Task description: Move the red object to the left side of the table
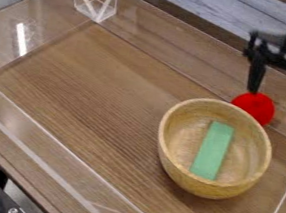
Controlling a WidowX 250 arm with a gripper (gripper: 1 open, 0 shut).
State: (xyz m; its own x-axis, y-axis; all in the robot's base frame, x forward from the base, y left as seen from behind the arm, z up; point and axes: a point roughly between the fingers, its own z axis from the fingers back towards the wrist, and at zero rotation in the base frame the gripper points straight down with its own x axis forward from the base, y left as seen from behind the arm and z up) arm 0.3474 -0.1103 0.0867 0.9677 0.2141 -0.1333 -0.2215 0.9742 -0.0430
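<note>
The red object (255, 106) is a small round ball resting on the table (95, 81) at the right, just behind the wooden bowl's far rim. My gripper (280, 86) hangs above and slightly behind it, fingers pointing down and spread open with nothing between them. One dark finger (255, 75) stands left of the ball's top and the other sits to the right near the frame edge.
A wooden bowl (179, 154) holding a flat green block (213, 149) sits at the right front. Clear acrylic walls (36, 32) edge the tabletop, with a clear bracket (94, 3) at the back left. Bare wood stretches across the left half.
</note>
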